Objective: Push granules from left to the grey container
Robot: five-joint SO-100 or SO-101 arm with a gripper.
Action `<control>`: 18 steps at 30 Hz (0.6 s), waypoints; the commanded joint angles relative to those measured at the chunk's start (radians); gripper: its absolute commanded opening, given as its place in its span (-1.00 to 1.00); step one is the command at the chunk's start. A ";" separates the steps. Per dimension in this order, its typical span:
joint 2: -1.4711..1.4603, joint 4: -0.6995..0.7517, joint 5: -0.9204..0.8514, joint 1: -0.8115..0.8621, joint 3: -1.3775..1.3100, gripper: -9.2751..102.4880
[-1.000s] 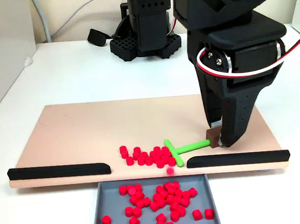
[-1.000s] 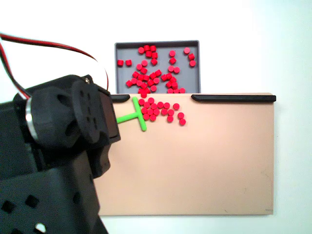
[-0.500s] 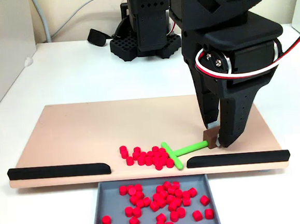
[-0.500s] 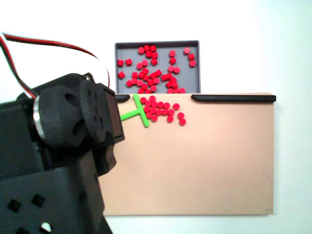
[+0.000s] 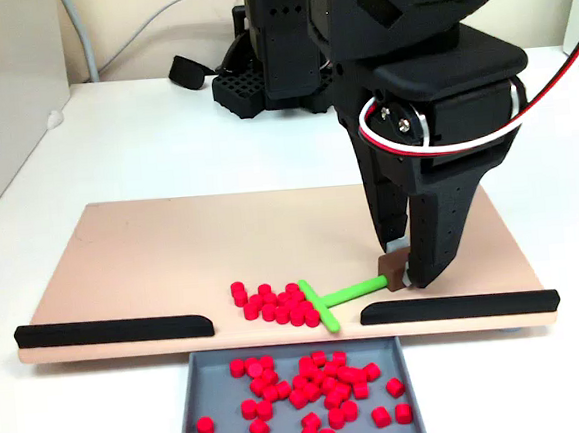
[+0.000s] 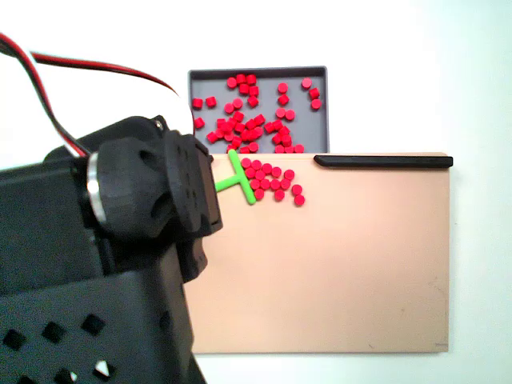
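A flat tan rectangular board is laid on the white table, and against its near edge a shallow grey rectangular container is set, already strewn with small bright red cylindrical granules. A further cluster of the granules is gathered on the board beside the gap between two long black strips — just above the container. The black two-finger end effector is closed on the brown end of a green T-shaped pusher stick, whose crossbar is pressed against the cluster's right side in this fixed view.
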 commanded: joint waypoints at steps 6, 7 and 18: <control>0.000 -0.006 -0.035 0.015 -0.009 -0.84; 0.000 -0.006 -0.038 0.015 -0.009 -0.84; 0.003 -0.006 -0.052 0.021 -0.009 -0.84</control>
